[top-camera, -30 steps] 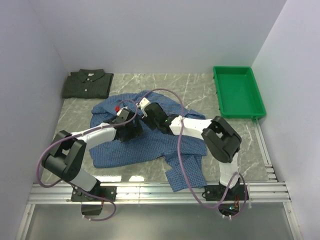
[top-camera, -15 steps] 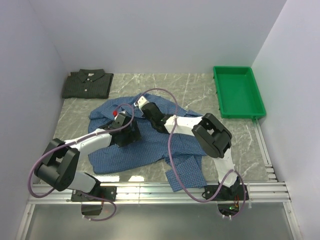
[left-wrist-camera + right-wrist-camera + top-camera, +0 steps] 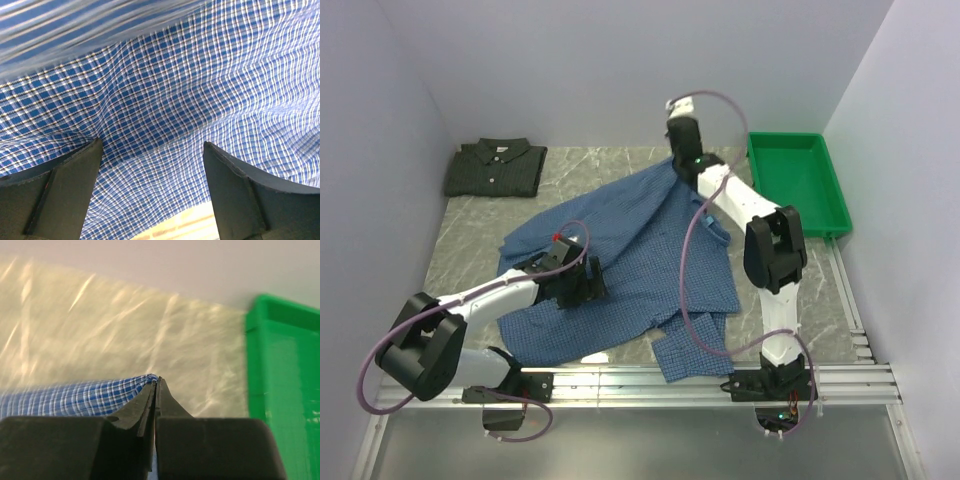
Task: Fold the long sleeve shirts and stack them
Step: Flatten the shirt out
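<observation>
The blue check long sleeve shirt (image 3: pixel 630 260) lies spread over the middle of the table, and one edge is drawn up toward the back. My right gripper (image 3: pixel 676 158) is shut on that edge, high near the back wall. In the right wrist view the cloth (image 3: pixel 75 397) comes out at the left of the closed gripper (image 3: pixel 157 382). My left gripper (image 3: pixel 583 285) rests low over the shirt's left part. It is open (image 3: pixel 152 145), with the fabric (image 3: pixel 165 100) below and nothing pinched between its fingers. The dark green-grey shirt (image 3: pixel 495 168) lies folded in the back left corner.
A green plastic tray (image 3: pixel 798 185) stands at the back right, close to the right gripper, and shows as a green wall (image 3: pixel 285 370) in the right wrist view. Walls close in the left, back and right sides. Metal rails (image 3: pixel 640 385) run along the front edge.
The right gripper closed on the blue shirt's edge and carried it up and back to the right, stretching the cloth. The left gripper slid slightly nearer and stayed open.
</observation>
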